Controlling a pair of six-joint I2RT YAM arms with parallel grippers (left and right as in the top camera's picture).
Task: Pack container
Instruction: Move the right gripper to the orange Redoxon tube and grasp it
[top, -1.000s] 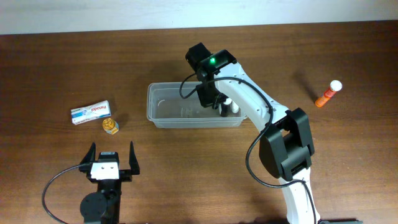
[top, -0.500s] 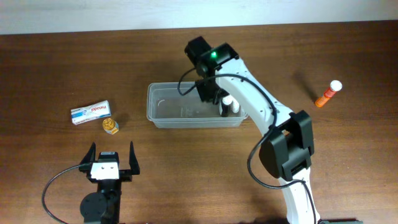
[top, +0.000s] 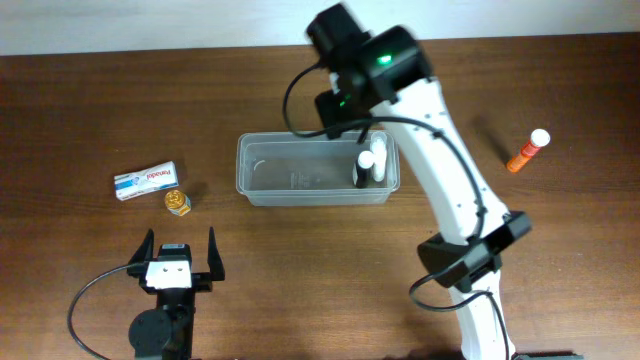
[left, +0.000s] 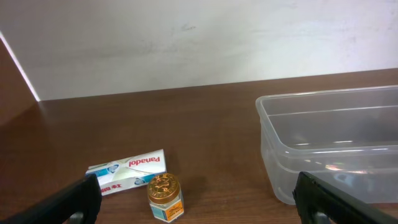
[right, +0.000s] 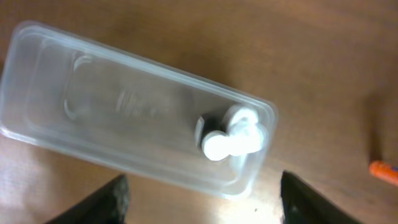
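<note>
Dark wooden tabletop. Its clear container sits centrally, toward the far edge, two small bottles standing in its right end. Above, the right tool hovers, jaws apart and empty, seemingly free to fetch more; the left tool rests spread by the near edge.

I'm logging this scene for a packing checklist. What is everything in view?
clear plastic rectangular container: 1, translucent, table centre
small white-capped bottles: 2, white caps, inside the container's right end
white and blue Panadol cardboard box: 1, left of the container
small gold-lidded jar: 1, gold, beside the box
orange tube with white cap: 1, far right of table
brown wooden table: 1, underneath
left gripper: 1, black, open, near edge
right gripper: 1, black, open, above the container
</note>
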